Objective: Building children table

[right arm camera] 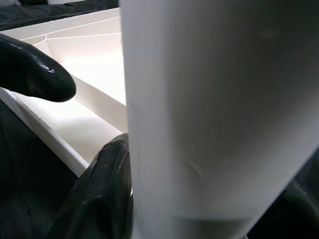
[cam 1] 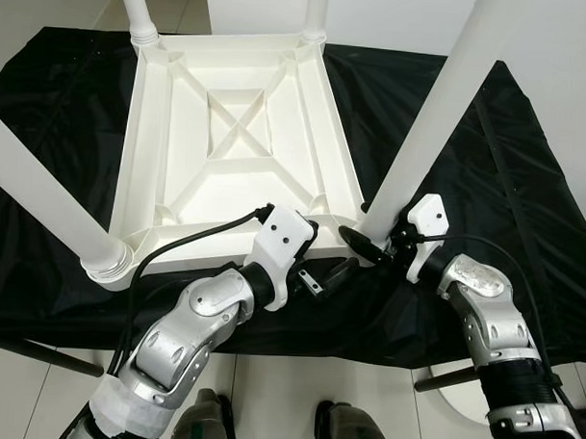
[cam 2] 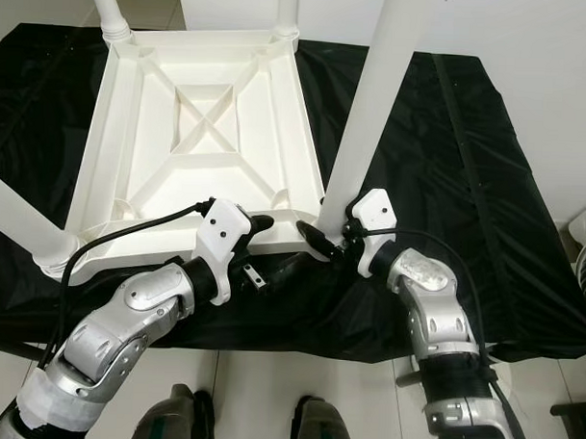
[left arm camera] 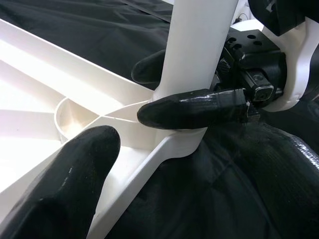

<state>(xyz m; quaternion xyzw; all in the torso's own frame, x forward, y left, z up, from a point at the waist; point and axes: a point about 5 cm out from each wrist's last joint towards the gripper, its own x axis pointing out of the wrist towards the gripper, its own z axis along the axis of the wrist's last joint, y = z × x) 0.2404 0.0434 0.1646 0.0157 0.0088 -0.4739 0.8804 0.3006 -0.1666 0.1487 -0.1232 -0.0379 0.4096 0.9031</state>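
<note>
Left gripper (cam 1: 323, 248) spread wide; right gripper (cam 1: 369, 243) clamped, arms converging.

In your left wrist view, a white table leg (left arm camera: 199, 55) stands in the corner socket of the upturned white tabletop (left arm camera: 60, 99), which lies on black cloth (left arm camera: 224, 189). The right gripper (left arm camera: 174, 89) clasps that leg just above the socket, one black finger (left arm camera: 192, 108) across its front and another behind it. A blurred finger (left arm camera: 60, 184) of your left gripper sits close to the lens, beside the tabletop's rim.
</note>
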